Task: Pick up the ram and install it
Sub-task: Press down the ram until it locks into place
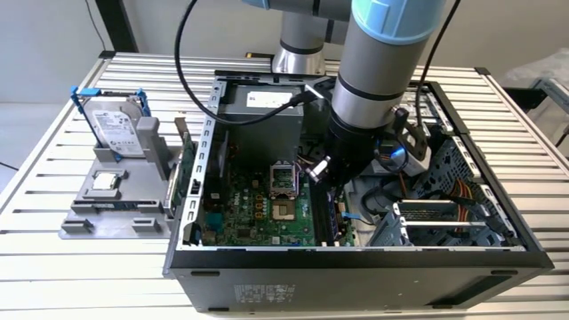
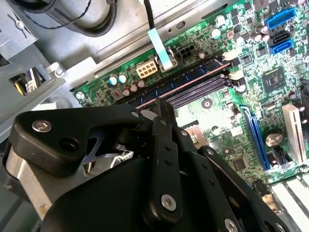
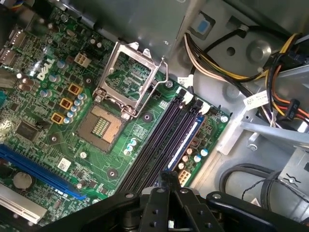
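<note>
The ram (image 3: 186, 140) is a thin bluish stick with dark chips, standing on edge in the outermost of the black memory slots (image 3: 154, 140) on the green motherboard (image 1: 258, 207). In the second wrist view the ram (image 2: 193, 79) runs along the board's edge up to my fingertips. My gripper (image 3: 169, 178) (image 2: 158, 104) is shut on the ram, its black fingers straddling the stick's top edge. In the exterior view the gripper (image 1: 322, 175) reaches down into the open computer case (image 1: 356, 257), just beside the CPU socket (image 1: 281, 179).
The CPU socket's metal frame (image 3: 130, 79) stands open next to the slots. Yellow and black cables (image 3: 212, 63) and a drive cage (image 1: 444, 220) crowd the far side of the slots. A power supply (image 1: 262, 107) fills the case's back. A grey fixture (image 1: 106, 200) with a hard drive (image 1: 116, 127) stands at the exterior view's left.
</note>
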`<state>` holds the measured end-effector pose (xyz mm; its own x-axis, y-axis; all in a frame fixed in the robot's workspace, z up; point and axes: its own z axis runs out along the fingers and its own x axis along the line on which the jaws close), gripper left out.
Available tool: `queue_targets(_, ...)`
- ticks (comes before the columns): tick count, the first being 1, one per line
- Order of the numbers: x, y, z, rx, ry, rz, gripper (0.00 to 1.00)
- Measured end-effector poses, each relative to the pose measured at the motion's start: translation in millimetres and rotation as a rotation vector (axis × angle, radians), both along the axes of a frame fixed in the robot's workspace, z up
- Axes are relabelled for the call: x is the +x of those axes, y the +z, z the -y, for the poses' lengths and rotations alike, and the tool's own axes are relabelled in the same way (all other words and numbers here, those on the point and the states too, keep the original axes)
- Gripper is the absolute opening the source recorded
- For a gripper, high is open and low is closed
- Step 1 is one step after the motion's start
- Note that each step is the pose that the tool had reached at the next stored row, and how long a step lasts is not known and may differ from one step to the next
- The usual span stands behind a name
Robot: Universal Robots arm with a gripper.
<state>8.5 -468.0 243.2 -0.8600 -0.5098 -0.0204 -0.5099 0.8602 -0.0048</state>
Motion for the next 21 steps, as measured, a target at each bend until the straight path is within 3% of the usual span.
queue_targets(21, 0.0, -0.1, -1.7, 0.0001, 0.091, 0.0000, 0.00)
